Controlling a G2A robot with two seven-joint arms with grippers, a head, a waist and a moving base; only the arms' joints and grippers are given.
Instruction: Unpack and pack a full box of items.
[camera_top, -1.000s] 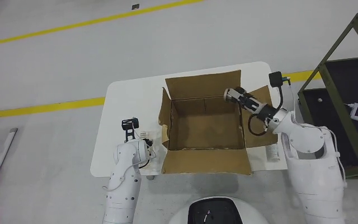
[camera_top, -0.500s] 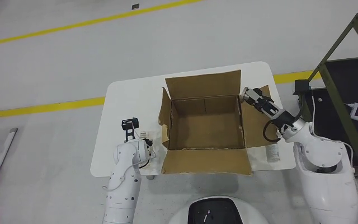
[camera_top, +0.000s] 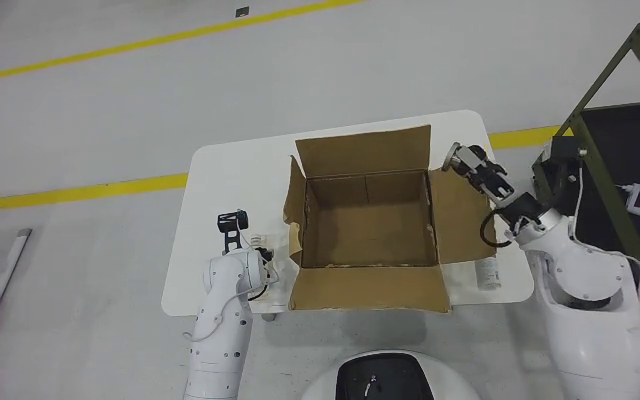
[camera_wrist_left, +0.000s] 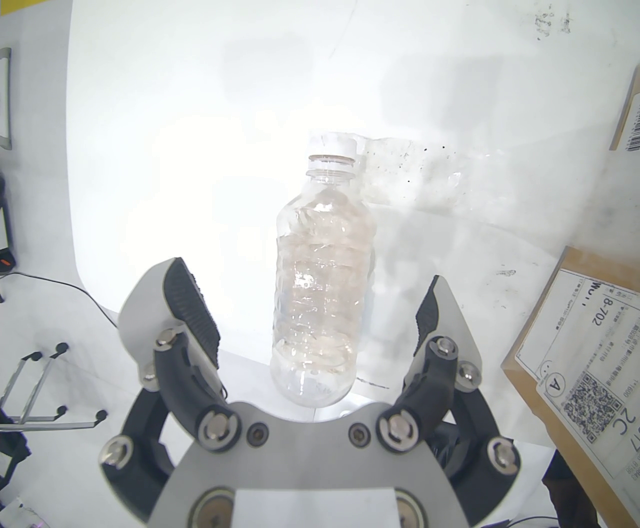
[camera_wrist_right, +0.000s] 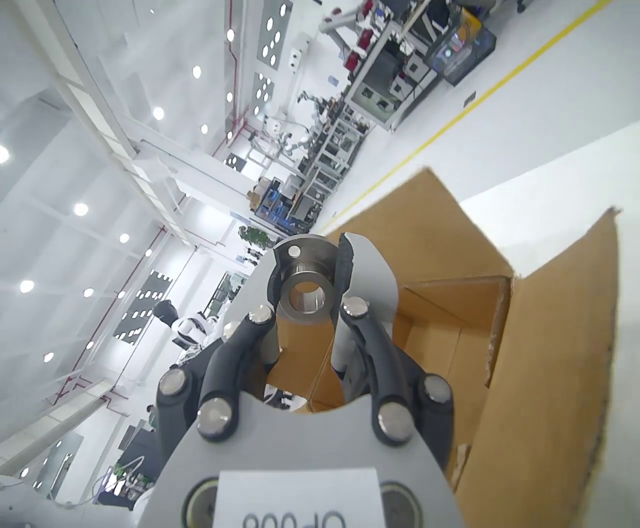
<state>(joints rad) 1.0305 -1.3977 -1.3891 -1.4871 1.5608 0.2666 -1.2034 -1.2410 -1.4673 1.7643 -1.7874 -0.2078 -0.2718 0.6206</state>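
Note:
An open cardboard box stands in the middle of the white table, flaps spread, its inside bare. My right gripper is above the box's right flap, shut on a round metal flanged bushing; the box lies beyond it in the right wrist view. My left gripper is open at the table's left side, with a clear plastic bottle lying between its fingers, untouched. In the top view the bottle lies just left of the box.
Another small bottle stands at the table's right front, beside the box's right flap. A dark metal rack is to the right of the table. A crumpled clear bag lies beside the cap of the bottle at the left.
My right gripper has carried the metal bushing a little way, moving right and back to above the right flap. The left arm has kept still.

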